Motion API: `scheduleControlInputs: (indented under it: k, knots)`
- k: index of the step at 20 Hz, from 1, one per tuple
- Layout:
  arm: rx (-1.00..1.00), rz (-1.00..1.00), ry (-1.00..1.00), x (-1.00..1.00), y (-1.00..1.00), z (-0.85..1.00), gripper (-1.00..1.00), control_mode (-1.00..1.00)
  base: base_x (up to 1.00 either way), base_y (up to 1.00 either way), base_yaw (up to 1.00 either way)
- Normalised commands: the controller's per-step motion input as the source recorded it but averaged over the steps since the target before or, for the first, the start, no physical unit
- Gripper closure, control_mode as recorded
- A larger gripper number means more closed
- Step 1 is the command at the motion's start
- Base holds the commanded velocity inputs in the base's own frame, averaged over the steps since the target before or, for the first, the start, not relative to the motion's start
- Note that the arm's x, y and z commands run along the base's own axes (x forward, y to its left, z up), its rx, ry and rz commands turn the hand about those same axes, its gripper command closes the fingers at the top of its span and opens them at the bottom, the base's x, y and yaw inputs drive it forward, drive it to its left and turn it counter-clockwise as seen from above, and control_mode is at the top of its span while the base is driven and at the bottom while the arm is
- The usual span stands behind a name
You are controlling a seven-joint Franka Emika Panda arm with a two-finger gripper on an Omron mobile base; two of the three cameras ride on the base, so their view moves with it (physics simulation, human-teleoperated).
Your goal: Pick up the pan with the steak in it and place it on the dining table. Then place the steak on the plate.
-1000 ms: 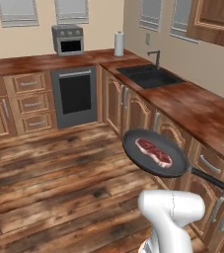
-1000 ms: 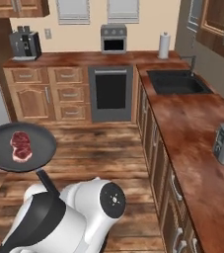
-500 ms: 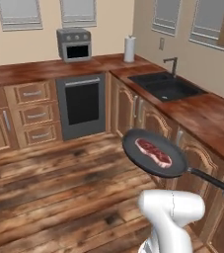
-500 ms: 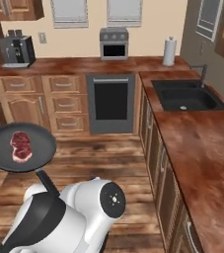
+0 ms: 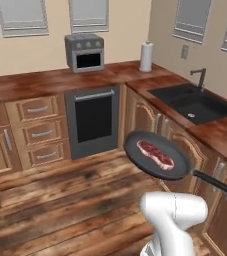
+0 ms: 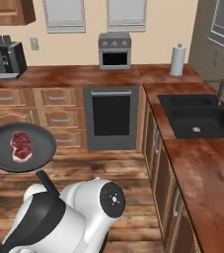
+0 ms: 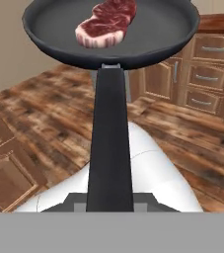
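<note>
Pan [image 7: 111, 29] carried level above the kitchen floor [image 5: 60, 200].
The steak [image 7: 106, 22] is borne inside; the handle [image 7: 109, 143] runs straight back into the gripper [image 7: 110, 205], which is clamped on it.

- The pan [image 5: 157, 156] hangs level in the air above the wooden floor [image 5: 60, 200], its thin black handle [image 5: 215, 182] running to the frame's right edge.
- The gripper probably sits at that cut-off handle end.
- The steak [image 5: 155, 153] lies flat inside the pan.
- Beyond the pan stand the oven [image 5: 93, 120] and the sink [image 5: 195, 103].
</note>
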Motion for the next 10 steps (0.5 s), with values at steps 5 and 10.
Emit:
scheduleControlInputs:
  k: [5, 10]
  knots:
    - [0.0, 0.0, 0.0, 0.0, 0.0, 0.0, 1.0, 1.0, 1.0, 0.16, 0.0]
    - [0.0, 0.0, 0.0, 0.0, 0.0, 0.0, 1.0, 1.0, 0.88, 0.1, 0.0]
